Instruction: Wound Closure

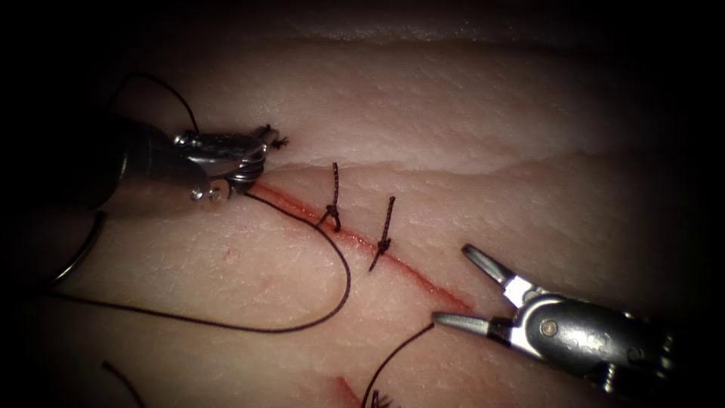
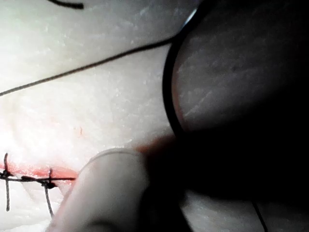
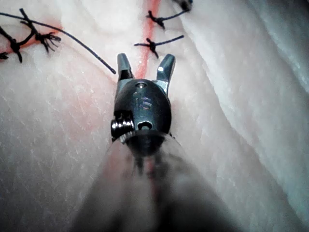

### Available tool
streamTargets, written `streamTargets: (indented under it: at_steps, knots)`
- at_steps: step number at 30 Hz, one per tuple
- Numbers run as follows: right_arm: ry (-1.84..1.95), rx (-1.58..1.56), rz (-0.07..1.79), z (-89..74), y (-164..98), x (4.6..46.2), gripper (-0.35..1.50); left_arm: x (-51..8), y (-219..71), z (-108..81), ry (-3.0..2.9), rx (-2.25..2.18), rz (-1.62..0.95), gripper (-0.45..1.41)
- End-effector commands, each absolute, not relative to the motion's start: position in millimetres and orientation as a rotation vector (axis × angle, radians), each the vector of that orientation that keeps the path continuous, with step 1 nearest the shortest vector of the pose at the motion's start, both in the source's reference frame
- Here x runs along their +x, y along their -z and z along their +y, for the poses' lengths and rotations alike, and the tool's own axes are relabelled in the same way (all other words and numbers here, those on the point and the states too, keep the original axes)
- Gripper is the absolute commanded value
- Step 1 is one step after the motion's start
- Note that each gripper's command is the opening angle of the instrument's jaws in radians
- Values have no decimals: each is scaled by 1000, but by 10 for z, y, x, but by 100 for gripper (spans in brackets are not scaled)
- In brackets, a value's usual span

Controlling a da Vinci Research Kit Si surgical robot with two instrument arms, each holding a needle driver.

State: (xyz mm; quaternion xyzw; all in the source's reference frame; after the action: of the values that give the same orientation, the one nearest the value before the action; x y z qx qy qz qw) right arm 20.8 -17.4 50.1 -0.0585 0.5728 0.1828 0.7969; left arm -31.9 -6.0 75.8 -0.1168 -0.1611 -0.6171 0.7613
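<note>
1. The right tool (image 1: 457, 285) comes in from 4 o'clock in the endoscope view. Its jaws are spread wide in a V and have hold of nothing. A loose thread end (image 1: 396, 355) stops right at the tip of its lower jaw, but it isn't gripped.
2. The left tool (image 1: 260, 142) sits at 10 o'clock, and its jaws look closed. The tip is right beside a small knot (image 1: 281, 141) at the top end of the cut (image 1: 423, 276). It might be pinching thread there, but honestly I can't tell from this angle.
3. The needle (image 1: 79, 249) is lying loose on the tissue (image 1: 491, 113) at about 8 o'clock, left of the cut. It isn't in the tissue and neither tool holds it. The left wrist view shows its curve (image 2: 166, 87) close up.
4. The long thread (image 1: 343, 279) swings out in a big loop left of the cut, between the needle and the stitches.
5. Two tied stitches (image 1: 332, 215) cross the cut mid-way, with red fluid (image 1: 291, 202) along the line.
6. My take on handling: the needle is thin, stiff, slick steel, so it'll want to roll or flip if nipped at the tip. I'd take it on the body of the curve, back from the point and clear of the thread end. The thread is limp and light and drags easily across those knots. The tissue is soft.
</note>
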Motion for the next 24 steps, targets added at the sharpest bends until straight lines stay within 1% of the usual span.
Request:
streamTargets:
  at_steps: [1,6,9,10,11,12,14,15,16,18,24]
  knots:
    - [-392,-127,1233,-170,-504,215,137,-326,-763,-59,1345,-253,-353,0]
    - [-393,-127,1241,-168,-505,215,137,-306,-749,-70,1342,-228,-344,9]
    - [-393,-127,1241,-168,-505,216,137,-296,-739,-67,1350,-207,-339,24]
    - [-392,-127,1242,-168,-505,216,137,-290,-733,-62,1356,-195,-334,42]
    - [-392,-127,1242,-168,-505,216,137,-288,-730,-59,1352,-189,-331,52]
    - [-391,-127,1242,-169,-505,215,137,-281,-719,-50,1404,-159,-331,99]
    - [-391,-127,1242,-169,-505,215,137,-279,-712,-48,1422,-88,-366,113]
    - [-391,-127,1242,-169,-505,215,137,-279,-712,-48,1422,-88,-366,113]
    - [-391,-127,1242,-169,-505,215,137,-278,-710,-48,1422,-61,-376,119]
    - [-392,-127,1242,-168,-505,215,137,-278,-706,-52,1419,-43,-384,124]
    - [-391,-130,1245,-171,-505,215,137,-276,-699,-64,1417,-36,-385,124]
